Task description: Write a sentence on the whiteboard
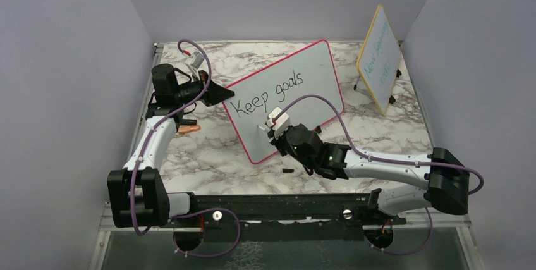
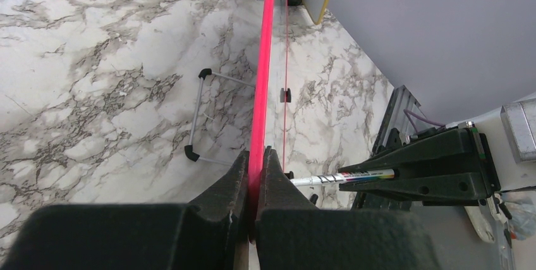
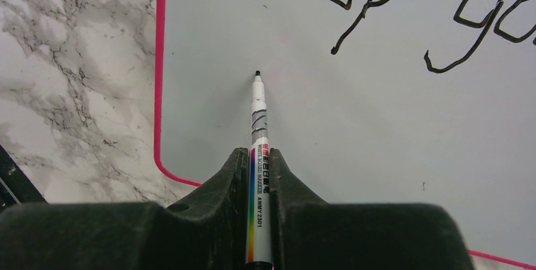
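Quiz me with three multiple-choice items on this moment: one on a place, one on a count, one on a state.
1. What is the marker tip pointed at?
A. Bare marble table
B. The whiteboard, below "Keep"
C. The yellow-framed board

2. How many black words are on the whiteboard?
A. One
B. Two
C. Four

3. What is the left claw doing?
A. Hanging open over the table
B. Holding a marker
C. Shut on the whiteboard's pink edge

Answers:
1 B: the right wrist view shows the tip at the board under the writing.
2 B: only "Keep goals" shows.
3 C: the left wrist view shows it pinching the frame.
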Available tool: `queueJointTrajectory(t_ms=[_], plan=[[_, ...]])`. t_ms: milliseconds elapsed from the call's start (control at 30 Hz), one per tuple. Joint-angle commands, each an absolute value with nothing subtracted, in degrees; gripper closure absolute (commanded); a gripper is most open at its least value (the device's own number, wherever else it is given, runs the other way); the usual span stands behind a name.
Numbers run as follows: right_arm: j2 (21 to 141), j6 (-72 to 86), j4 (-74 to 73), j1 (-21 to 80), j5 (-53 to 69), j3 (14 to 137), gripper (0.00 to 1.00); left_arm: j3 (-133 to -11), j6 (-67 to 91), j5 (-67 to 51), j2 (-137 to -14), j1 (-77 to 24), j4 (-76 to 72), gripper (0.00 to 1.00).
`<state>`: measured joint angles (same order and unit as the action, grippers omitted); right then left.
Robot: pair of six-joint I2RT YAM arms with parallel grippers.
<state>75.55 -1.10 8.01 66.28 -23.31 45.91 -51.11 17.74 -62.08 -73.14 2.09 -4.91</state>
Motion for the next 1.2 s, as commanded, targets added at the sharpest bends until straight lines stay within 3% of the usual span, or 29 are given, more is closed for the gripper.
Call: queueJointTrajectory(t_ms=[0, 500, 1167], plan=[[75.9, -0.7, 7.9, 66.3, -26.0, 47.8, 1.00, -49.6, 13.4, -58.2, -74.5, 0.6, -0.9, 1.00], [72.0, -2.0, 6.6, 66.3, -19.6, 46.3, 1.00, -49.6, 13.3, -57.9, -74.4, 0.7, -0.9, 1.00], [74.8, -0.2, 4.3, 66.3, -22.0, 47.1, 0.99, -49.6, 13.4, -57.9, -74.4, 0.6, -0.9, 1.00]])
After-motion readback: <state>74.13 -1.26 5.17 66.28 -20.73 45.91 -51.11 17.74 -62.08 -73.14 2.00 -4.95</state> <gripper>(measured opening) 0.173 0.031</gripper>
